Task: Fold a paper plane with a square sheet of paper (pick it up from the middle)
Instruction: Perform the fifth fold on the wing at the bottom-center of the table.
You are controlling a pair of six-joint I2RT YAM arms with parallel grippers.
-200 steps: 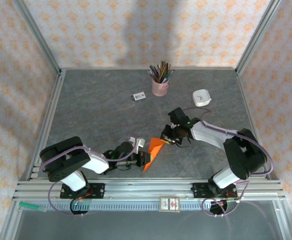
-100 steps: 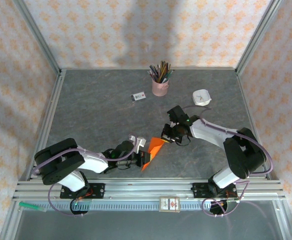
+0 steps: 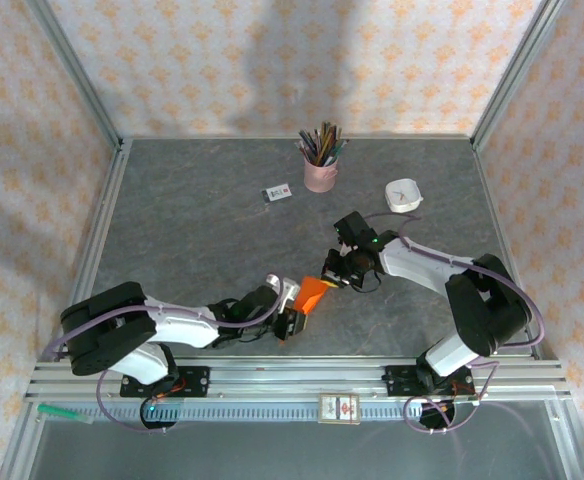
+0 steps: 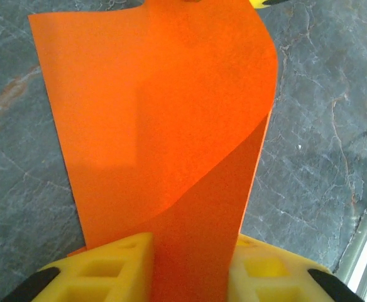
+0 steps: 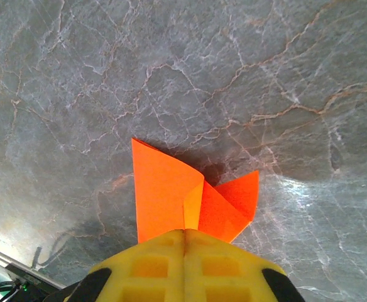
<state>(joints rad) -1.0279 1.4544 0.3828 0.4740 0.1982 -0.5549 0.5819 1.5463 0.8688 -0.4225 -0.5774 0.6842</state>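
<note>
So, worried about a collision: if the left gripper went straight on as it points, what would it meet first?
The orange paper sheet, standing between the fingers of the left gripper; beyond it, likely the right gripper pinching its far end, though depth is unclear.

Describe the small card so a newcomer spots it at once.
Find the pink pencil cup at the back of the grey table. Just to its left lies the small card, flat and white with dark print, unlike the upright cup.

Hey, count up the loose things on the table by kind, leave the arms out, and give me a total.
Orange paper sheet: 1
Pink pencil cup: 1
Small printed card: 1
Small white dish: 1
Total: 4
</note>
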